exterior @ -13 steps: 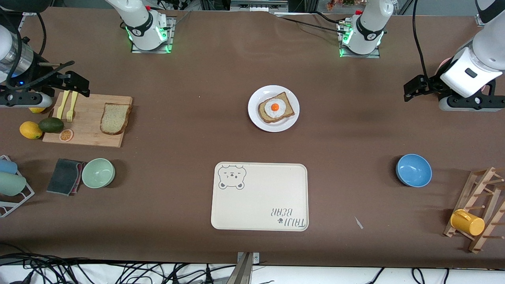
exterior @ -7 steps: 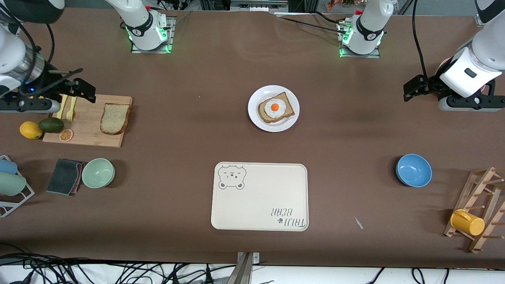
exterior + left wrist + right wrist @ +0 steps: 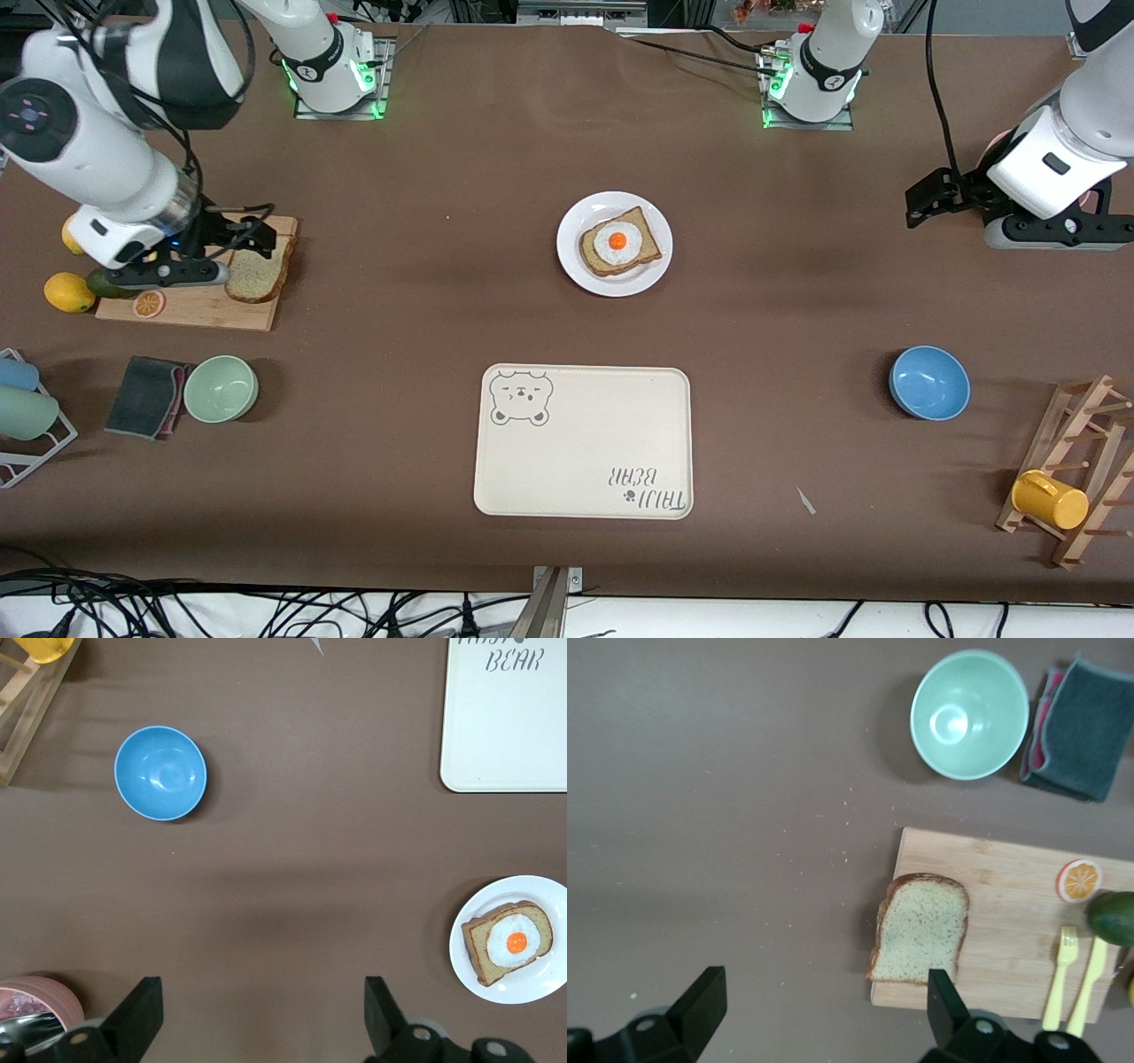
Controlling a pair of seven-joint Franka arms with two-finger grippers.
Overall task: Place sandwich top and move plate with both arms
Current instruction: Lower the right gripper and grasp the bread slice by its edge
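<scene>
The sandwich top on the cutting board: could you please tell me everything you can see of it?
The sandwich top is a plain slice of light-brown wholemeal bread with a darker crust, squarish with one rounded end. It lies flat on the wooden cutting board, at the edge toward the plate, slightly overhanging it. Nothing grips it; the right gripper is above it, fingers open.

Three cameras, one table

The front camera looks down from high up. Each wrist camera looks straight down: the left one shares the plate [image 3: 614, 243] [image 3: 516, 939], the right one the sandwich top [image 3: 258, 267] [image 3: 920, 927].
</scene>
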